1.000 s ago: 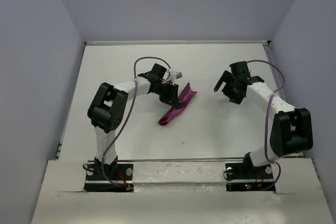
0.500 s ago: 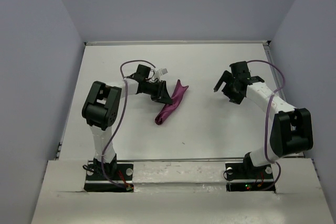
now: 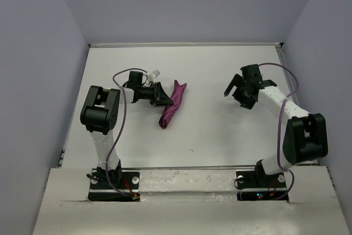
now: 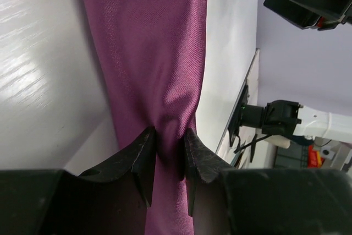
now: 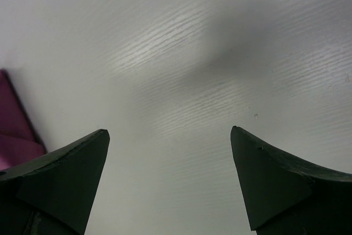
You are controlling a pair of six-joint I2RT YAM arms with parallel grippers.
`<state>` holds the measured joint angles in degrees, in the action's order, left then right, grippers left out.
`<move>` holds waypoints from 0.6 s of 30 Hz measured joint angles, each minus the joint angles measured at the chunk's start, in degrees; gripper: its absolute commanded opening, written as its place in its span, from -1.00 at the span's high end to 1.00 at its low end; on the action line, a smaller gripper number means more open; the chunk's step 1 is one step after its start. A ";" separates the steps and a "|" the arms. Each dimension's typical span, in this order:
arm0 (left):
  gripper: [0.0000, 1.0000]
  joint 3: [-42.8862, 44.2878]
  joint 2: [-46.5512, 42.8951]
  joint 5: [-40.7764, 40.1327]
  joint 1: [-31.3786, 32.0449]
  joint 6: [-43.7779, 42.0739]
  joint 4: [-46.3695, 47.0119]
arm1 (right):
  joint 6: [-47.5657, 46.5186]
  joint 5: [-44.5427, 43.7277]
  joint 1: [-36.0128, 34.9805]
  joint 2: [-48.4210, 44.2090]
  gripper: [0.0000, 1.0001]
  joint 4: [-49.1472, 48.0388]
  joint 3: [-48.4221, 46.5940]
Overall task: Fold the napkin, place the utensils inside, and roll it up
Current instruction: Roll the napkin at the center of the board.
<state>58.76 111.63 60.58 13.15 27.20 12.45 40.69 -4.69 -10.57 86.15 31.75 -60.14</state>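
Here the L gripper (image 4: 168,138), left of centre in the top view, has its black fingers (image 4: 144,155) pinched narrow on a bunched fold of the soft plum-purple cloth napkin (image 4: 148,53). Cloth fills the gap btwn both tips. The napkin is gathered into a long strip running diagonally over the white table (image 3: 220,130), just right of that gripper. The R gripper (image 5: 170,136), upper right in the top view, has its fingers spread wide w/ white tabletop showing btwn them, well apart from the napkin.
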 measured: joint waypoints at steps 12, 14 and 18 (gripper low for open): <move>1.00 -3.98 0.00 0.85 -5.66 6.60 6.95 | 0.00 0.02 0.00 0.00 -0.96 0.02 -0.02; 1.00 -4.07 0.02 0.72 -6.23 6.67 7.15 | 0.00 0.02 0.00 0.00 -0.96 0.02 -0.02; 1.00 -4.87 0.04 0.13 -6.88 5.90 7.10 | 0.02 0.02 0.00 0.00 -0.96 0.00 -0.02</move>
<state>53.89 111.68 60.71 6.26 33.10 19.55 40.71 -4.67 -10.57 86.15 31.75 -60.16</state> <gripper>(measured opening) 0.345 0.976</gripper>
